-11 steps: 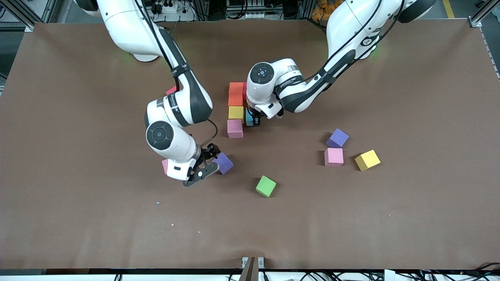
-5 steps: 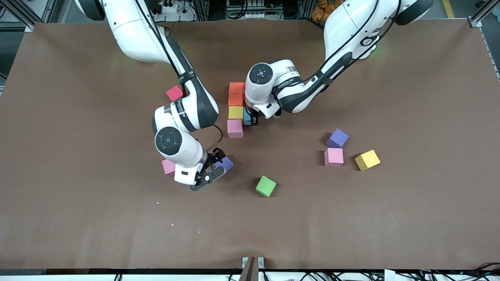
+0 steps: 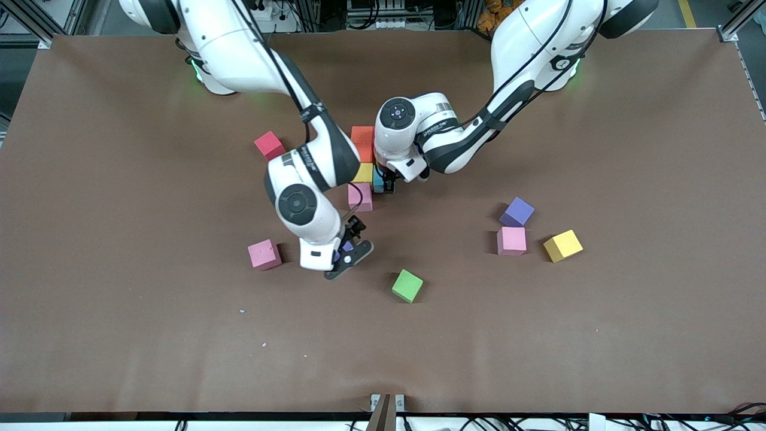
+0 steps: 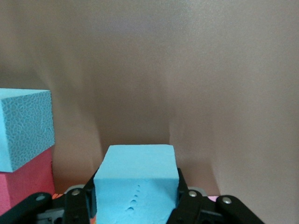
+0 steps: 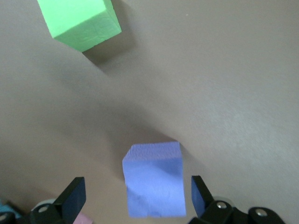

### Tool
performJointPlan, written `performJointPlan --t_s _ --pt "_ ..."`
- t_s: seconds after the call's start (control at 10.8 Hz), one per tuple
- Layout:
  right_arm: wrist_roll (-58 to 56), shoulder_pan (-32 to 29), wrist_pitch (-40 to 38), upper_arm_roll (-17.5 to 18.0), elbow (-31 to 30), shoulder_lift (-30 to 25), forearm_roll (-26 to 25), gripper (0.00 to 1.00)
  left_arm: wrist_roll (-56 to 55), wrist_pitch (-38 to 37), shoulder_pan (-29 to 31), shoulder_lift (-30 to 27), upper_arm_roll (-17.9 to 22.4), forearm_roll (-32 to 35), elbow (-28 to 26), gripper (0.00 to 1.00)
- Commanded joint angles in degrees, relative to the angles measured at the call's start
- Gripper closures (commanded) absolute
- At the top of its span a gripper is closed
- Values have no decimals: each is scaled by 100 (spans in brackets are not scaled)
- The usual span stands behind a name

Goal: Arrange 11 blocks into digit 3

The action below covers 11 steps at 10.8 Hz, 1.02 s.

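Mid-counter, the left tool point(image 4: 135, 205) gripped a matte light blue cube point(image 4: 136, 183) beside the stacked blocks point(image 3: 361, 173). The right tool point(image 5: 135, 203) stood open above a purple cube point(image 5: 154, 179), near the middle of the brown counter point(image 3: 119, 335).

text: none readable | arm-link lettering: too small to make out

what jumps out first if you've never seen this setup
Mid-table, the left gripper is shut on a light blue block beside a column of coloured blocks. Nearer the front camera, the right gripper hovers above a purple block, fingers open, with a green cube close by.
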Motion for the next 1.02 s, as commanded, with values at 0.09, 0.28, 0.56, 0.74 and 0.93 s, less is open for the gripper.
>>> performJointPlan --t_s 0.09,0.28,0.56,0.74,0.93 --pt "-28 84 504 -24 -204 167 -136 0 -258 82 -86 37 64 69 2 100" --pt "-28 76 504 -15 -195 185 -390 0 -258 82 -95 81 65 69 10 100" --pt "-28 75 504 -15 -204 237 -522 0 -266 82 -104 81 56 60 28 100" --pt "-11 75 504 -15 -213 298 -602 0 -266 82 -104 81 56 60 37 100" --pt "-11 75 504 -24 -213 316 -620 0 -266 82 -147 116 56 43 81 100"
